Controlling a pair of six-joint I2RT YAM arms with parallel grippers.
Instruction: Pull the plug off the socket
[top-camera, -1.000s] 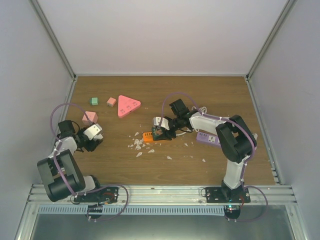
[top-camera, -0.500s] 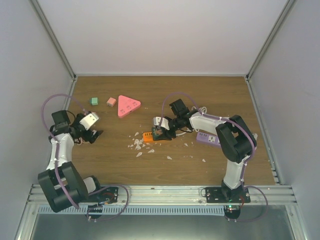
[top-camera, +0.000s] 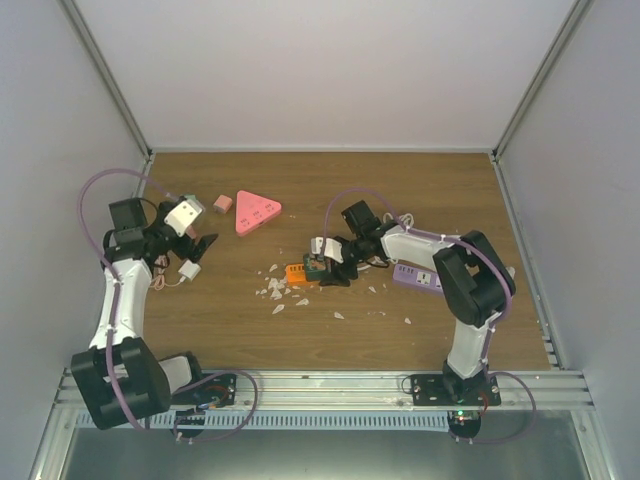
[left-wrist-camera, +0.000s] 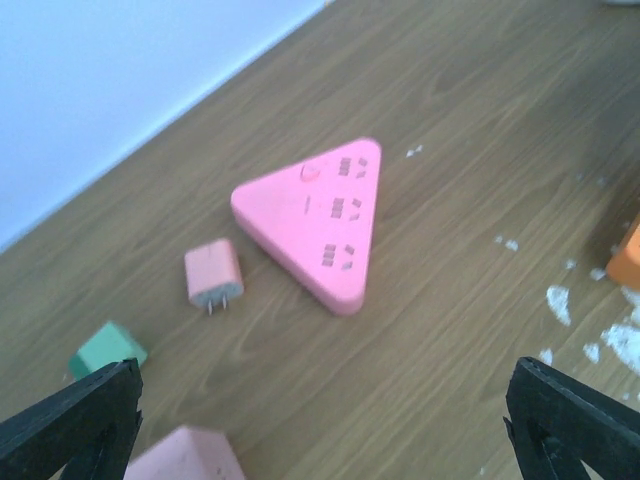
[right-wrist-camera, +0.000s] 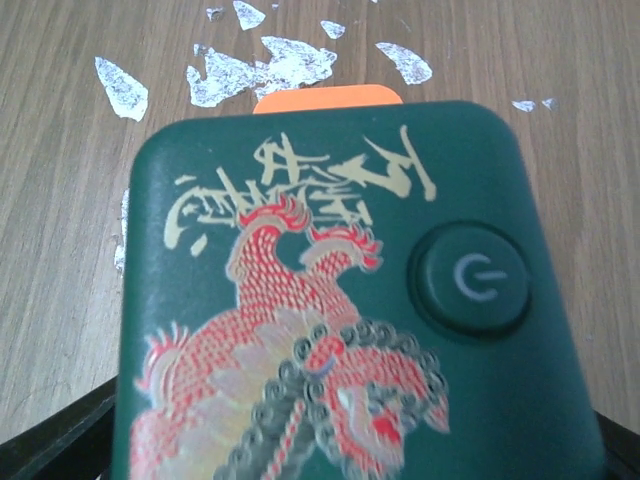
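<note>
The orange socket (top-camera: 295, 272) lies mid-table among white flakes; in the right wrist view only its edge (right-wrist-camera: 326, 97) shows. A dark green plug (right-wrist-camera: 330, 300) with a dragon picture and a power button sits against the socket and fills that view. My right gripper (top-camera: 326, 266) straddles the plug (top-camera: 318, 266), one black finger (right-wrist-camera: 55, 435) at each lower corner. Whether the fingers press on it is hidden. Raised over the table's left side, my left gripper (top-camera: 200, 248) has its fingers (left-wrist-camera: 70, 420) wide apart and holds nothing.
A pink triangular socket (left-wrist-camera: 315, 220) and a small pink plug (left-wrist-camera: 213, 275) lie to the right of the left gripper; a green cube (left-wrist-camera: 105, 352) and a pink block (left-wrist-camera: 185, 455) lie under the left arm. A small white object (top-camera: 188, 271) rests nearby. A purple power strip (top-camera: 417, 277) lies at the right. White flakes (top-camera: 275, 290) litter the middle.
The left arm rose and swung toward the back, its gripper opening wide; a small white object now lies beside it. The right gripper stayed at the green plug.
</note>
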